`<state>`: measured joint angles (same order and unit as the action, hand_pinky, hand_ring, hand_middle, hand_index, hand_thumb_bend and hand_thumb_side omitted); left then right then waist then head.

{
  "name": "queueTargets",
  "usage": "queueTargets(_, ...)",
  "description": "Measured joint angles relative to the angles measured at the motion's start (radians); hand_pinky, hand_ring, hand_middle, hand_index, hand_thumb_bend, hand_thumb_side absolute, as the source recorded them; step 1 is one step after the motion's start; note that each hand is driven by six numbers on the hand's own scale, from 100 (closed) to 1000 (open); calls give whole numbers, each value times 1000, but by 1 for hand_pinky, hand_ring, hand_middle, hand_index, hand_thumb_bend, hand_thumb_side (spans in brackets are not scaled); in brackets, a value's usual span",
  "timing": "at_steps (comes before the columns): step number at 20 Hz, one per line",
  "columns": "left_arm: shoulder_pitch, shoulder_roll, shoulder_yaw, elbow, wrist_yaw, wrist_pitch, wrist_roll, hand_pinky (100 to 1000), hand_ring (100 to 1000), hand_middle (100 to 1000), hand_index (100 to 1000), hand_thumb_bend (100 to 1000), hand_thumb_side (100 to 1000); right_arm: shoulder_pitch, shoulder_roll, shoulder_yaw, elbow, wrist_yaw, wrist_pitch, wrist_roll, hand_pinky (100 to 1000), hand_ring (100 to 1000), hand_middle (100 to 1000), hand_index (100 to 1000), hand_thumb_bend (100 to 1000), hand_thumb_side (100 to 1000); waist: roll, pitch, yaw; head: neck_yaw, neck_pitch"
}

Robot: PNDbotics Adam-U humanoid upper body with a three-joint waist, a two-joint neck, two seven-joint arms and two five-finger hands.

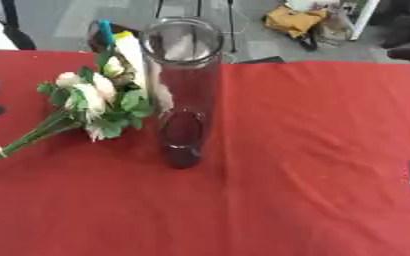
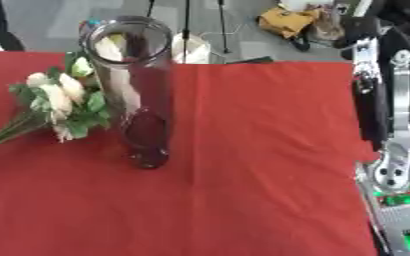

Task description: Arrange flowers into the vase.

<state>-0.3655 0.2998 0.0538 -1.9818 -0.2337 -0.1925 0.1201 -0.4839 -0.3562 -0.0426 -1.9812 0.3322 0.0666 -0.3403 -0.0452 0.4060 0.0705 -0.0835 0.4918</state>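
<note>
Flowers not yet in the vase

The bouquet (image 1: 90,102) lies on the red counter (image 1: 313,150) beside the empty vase (image 1: 184,90); right hand (image 2: 388,95) at the right edge, fingers' state unclear; left fingertips at the left edge.

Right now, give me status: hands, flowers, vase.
Right arm at right edge, fingers not readable; left fingertips just in view at left edge. Flowers lying on red cloth, left of vase. Vase upright, holds no flowers.

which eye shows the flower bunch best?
Left eye view. The flower heads show whole there, lying on the red tablecloth left of the glass vase, stems running to the frame's left edge. In the right eye view the stems are cut shorter by the edge.
</note>
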Motion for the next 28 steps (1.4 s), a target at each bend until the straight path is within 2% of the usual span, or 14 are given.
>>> queueTargets(3, -21, 48, 7, 0, -22, 26, 31, 671, 803, 801, 854, 100, 1000, 1, 0, 0, 0, 0, 0, 0, 677, 786, 540, 740, 100, 1000, 1, -8, 5, 7, 1)
queueTargets(6, -38, 108, 6, 0, -66, 75, 58, 667, 802, 805, 864, 100, 1000, 6, 0, 0, 0, 0, 1, 1, 677, 786, 540, 740, 100, 1000, 2, -18, 7, 16, 10)
queueTargets(13, -84, 253, -10, 0, -215, 254, 48, 679, 804, 809, 886, 100, 1000, 13, 0, 0, 0, 0, 3, 5, 677, 786, 541, 740, 100, 1000, 8, -44, 10, 55, 37)
queueTargets(17, -103, 314, -33, 0, -290, 334, -4, 689, 808, 814, 918, 100, 1000, 18, 0, 1, 0, 0, 5, 7, 677, 786, 541, 741, 100, 1000, 10, -54, 9, 64, 45)
queueTargets(19, -121, 347, -48, 0, -324, 374, -50, 700, 813, 817, 955, 100, 1000, 18, 0, 1, 0, 0, 7, 9, 677, 786, 542, 741, 100, 1000, 11, -64, 9, 66, 53)
queueTargets(22, -152, 388, -73, 4, -371, 422, -139, 719, 831, 830, 963, 100, 1000, 19, 0, 4, 0, 0, 7, 13, 677, 786, 542, 741, 100, 1000, 11, -77, 4, 68, 59)
queueTargets(28, -210, 421, -117, 67, -432, 450, -308, 760, 863, 853, 992, 100, 1000, 26, 3, 7, 0, 0, 9, 19, 677, 786, 541, 741, 100, 1000, 6, -86, -2, 54, 76)
